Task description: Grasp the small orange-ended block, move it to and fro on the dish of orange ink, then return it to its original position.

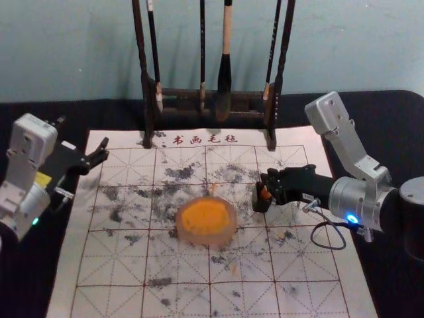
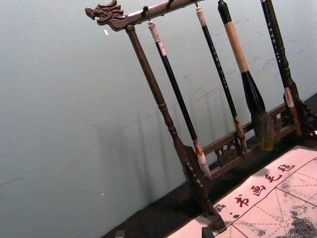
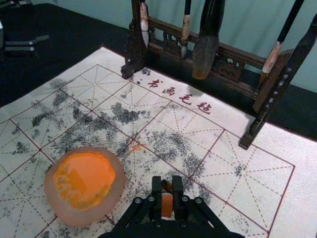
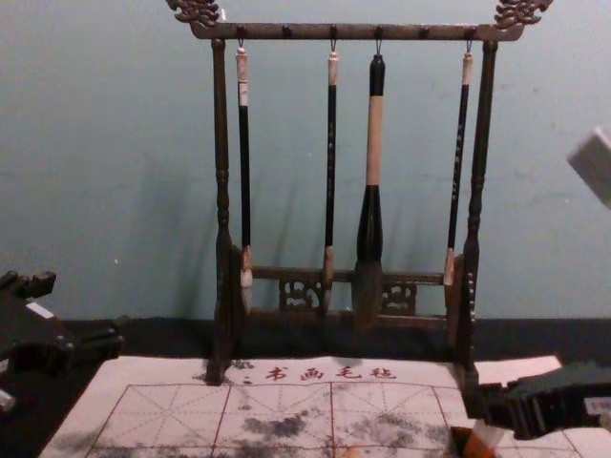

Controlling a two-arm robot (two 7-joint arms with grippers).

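Observation:
A round translucent dish [image 1: 207,220] of orange ink lies on the gridded mat; the dish [image 3: 117,186] also shows in the right wrist view. Right of it in the head view, my right gripper [image 1: 267,188] reaches in low from the right, shut on a small dark piece [image 1: 260,201]. The right wrist view has that gripper [image 3: 167,191] shut on the block [image 3: 167,204], whose orange part shows between the fingers. In the chest view the block [image 4: 485,437] is pale with orange low down. My left gripper [image 1: 83,135] stays parked at the left, open; its tips [image 2: 163,233] are apart.
A dark wooden rack [image 1: 212,94] with several hanging brushes stands at the mat's back edge. The ink-stained mat [image 1: 175,295] lies on a black-covered table [image 1: 391,119]. A cable [image 1: 329,248] loops beneath the right wrist.

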